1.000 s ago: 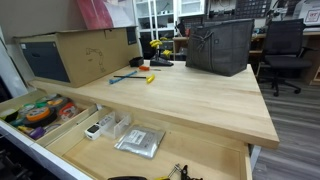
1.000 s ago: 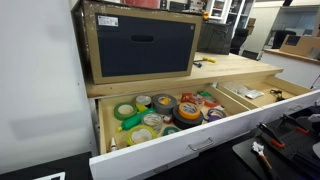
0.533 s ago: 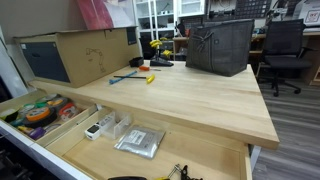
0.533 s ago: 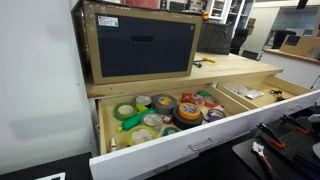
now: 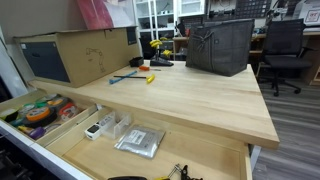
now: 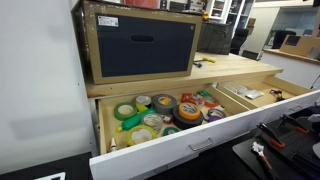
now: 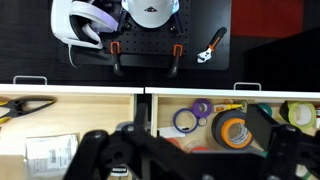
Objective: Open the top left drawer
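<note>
Wrist view: top left drawer stands open, the pincer has moved

The pincer (image 7: 190,152) is a dark blur at the lower edge, with its fingers spread wide. It is released and grasps nothing. Compared with one second ago, no exterior view shows any change.

Just beyond the pincer lies the top left drawer (image 7: 235,98), pulled far out from under the counter (image 5: 190,95). It is seen also in both exterior views (image 5: 22,105) (image 6: 105,125). Inside it are an orange tape roll (image 7: 237,131), a purple tape roll (image 7: 187,120) and a green tape roll (image 6: 125,111).

Beside it, the wide drawer (image 5: 95,148) holds a clear plastic box (image 5: 108,126) and a silver packet (image 5: 140,141). The print on the packet is too small to read.

On the counter stands a cardboard box (image 5: 85,55).
</note>
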{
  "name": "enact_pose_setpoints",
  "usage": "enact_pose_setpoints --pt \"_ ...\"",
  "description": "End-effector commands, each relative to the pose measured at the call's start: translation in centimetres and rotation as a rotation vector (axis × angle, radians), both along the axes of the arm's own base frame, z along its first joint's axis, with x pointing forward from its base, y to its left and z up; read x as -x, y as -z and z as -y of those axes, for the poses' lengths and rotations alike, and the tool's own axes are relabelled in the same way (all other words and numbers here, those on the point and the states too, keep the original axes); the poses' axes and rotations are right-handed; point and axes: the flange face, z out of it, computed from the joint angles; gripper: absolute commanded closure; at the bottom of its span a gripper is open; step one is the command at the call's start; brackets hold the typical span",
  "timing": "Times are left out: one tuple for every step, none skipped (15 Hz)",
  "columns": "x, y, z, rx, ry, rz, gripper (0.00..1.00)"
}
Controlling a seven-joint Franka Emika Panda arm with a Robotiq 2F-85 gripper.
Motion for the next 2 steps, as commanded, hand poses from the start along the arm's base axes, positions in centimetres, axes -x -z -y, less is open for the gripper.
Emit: enact_pose_setpoints --pt "-0.01 -0.04 -0.08 0.002 -0.002 -0.001 0.0" --pt "-0.01 -0.03 -0.1 0.003 -0.003 -0.001 0.0"
